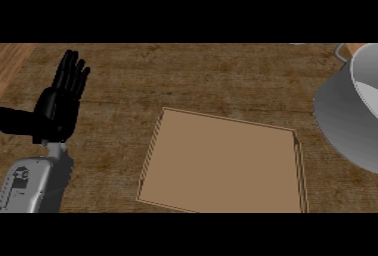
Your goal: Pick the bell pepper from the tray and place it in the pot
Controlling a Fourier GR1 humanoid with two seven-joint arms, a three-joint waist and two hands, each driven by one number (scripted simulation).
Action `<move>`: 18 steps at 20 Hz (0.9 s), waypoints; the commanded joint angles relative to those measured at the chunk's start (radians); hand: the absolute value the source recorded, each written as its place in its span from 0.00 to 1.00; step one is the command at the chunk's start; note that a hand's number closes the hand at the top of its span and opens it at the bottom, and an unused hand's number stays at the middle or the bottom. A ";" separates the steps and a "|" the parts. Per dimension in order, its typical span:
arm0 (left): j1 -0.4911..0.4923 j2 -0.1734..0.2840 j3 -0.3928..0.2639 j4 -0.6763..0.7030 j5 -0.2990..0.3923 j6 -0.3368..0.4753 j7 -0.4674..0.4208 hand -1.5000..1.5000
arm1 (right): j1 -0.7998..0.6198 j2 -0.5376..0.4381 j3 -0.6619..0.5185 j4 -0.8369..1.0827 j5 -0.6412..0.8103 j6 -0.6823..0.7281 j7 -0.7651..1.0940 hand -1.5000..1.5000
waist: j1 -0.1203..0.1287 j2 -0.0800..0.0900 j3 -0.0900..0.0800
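The desk (221,75) has a dark brown top with a rough, woven-looking grain, and it fills almost the whole view. At the far left corner a strip of lighter, orange-toned wood (13,60) shows along its edge. A flat tan tray (221,165) with a thin raised rim lies on the desk near the middle, turned a little askew so that its corners point off the desk's lines; its near edge runs out of view at the bottom. To the right stands a large grey pot (347,120), cut off by the right edge, close to the tray's far right corner.
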 commanded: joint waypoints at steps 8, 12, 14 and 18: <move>0.011 0.000 -0.002 -0.022 -0.009 0.013 0.020 0.50 | -0.084 0.004 -0.137 0.125 -0.218 0.366 -0.025 0.00 | 0.000 0.000 0.014; 0.012 0.010 0.022 0.001 0.012 -0.010 -0.009 0.50 | -0.093 -0.031 -0.176 0.161 -0.276 0.459 0.015 0.00 | -0.007 0.006 0.014; -0.007 0.001 0.004 -0.014 0.003 0.000 0.011 0.50 | -0.139 -0.056 -0.202 0.172 -0.308 0.486 0.076 0.00 | 0.004 0.008 0.015; -0.026 0.014 0.011 -0.023 -0.001 0.008 0.036 0.50 | -0.134 -0.098 -0.245 0.186 -0.364 0.550 0.097 0.00 | -0.003 0.010 0.018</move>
